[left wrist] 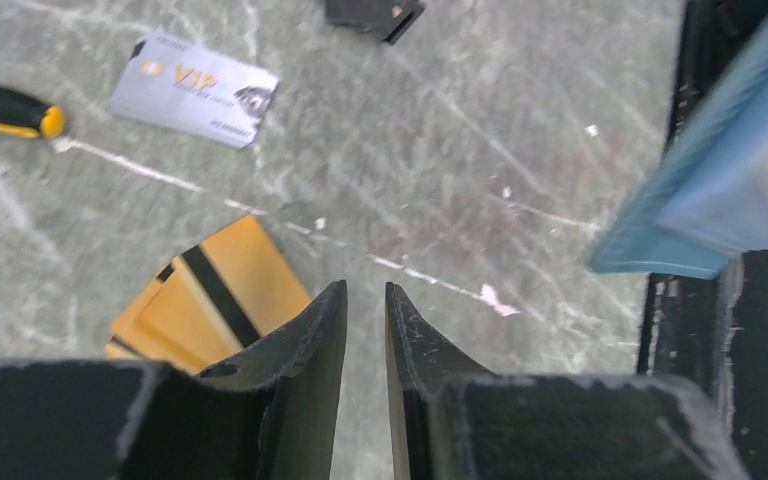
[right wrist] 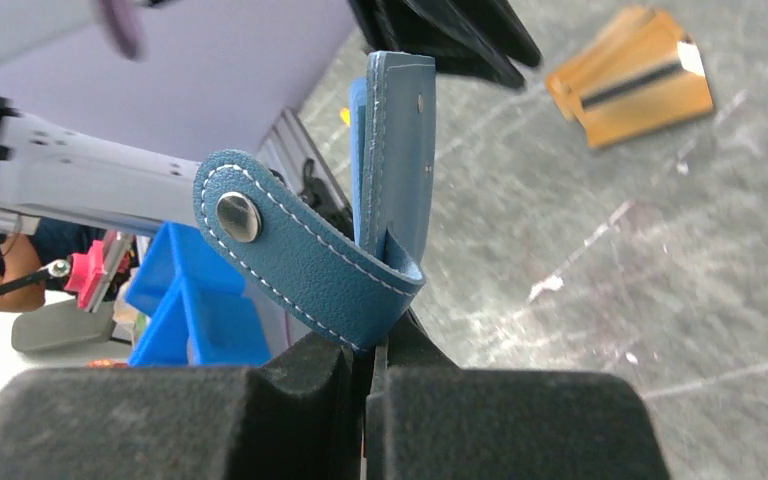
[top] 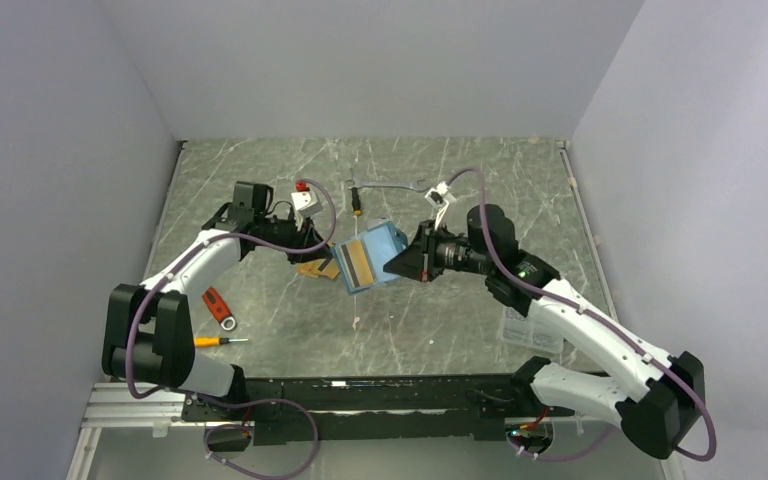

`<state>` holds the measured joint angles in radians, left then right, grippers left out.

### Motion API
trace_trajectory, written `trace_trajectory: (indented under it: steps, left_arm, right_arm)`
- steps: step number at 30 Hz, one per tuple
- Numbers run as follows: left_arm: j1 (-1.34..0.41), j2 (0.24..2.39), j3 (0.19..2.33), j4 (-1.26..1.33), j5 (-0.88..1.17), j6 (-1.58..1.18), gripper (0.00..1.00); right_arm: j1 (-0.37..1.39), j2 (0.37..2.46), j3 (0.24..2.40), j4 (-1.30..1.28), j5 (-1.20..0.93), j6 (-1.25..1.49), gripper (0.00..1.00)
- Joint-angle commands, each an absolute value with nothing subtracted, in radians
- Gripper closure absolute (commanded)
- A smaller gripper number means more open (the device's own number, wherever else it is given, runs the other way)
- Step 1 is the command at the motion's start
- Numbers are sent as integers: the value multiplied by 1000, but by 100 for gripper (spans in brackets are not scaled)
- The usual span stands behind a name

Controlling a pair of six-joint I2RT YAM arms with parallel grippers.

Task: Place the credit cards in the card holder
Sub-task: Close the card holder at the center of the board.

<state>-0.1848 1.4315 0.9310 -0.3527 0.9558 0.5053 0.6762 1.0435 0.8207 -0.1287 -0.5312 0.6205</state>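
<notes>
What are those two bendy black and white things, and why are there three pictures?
They are two robot arms bolted to a table. One picture looks down from above. The other two come from little cameras on each wrist. The right gripper pinches a blue card holder and holds it up off the table. The left gripper has its fingers a little apart, with nothing between them. Below it lie orange cards with a black stripe, and further off a silver card and a screwdriver.
</notes>
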Motion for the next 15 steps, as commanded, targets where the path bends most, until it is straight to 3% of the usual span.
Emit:
trace_trajectory:
  steps: [1, 10, 15]
  left_arm:
    - [-191, 1413, 910, -283, 1158, 431, 74]
    - [-195, 1370, 931, -233, 1400, 289, 76]
    - [-214, 1378, 1026, -550, 1454, 538, 79]
  right_arm:
    - [683, 1015, 916, -94, -592, 603, 100]
    - [662, 1093, 839, 143, -554, 707, 100]
    - [658, 1124, 810, 183, -495, 732, 100]
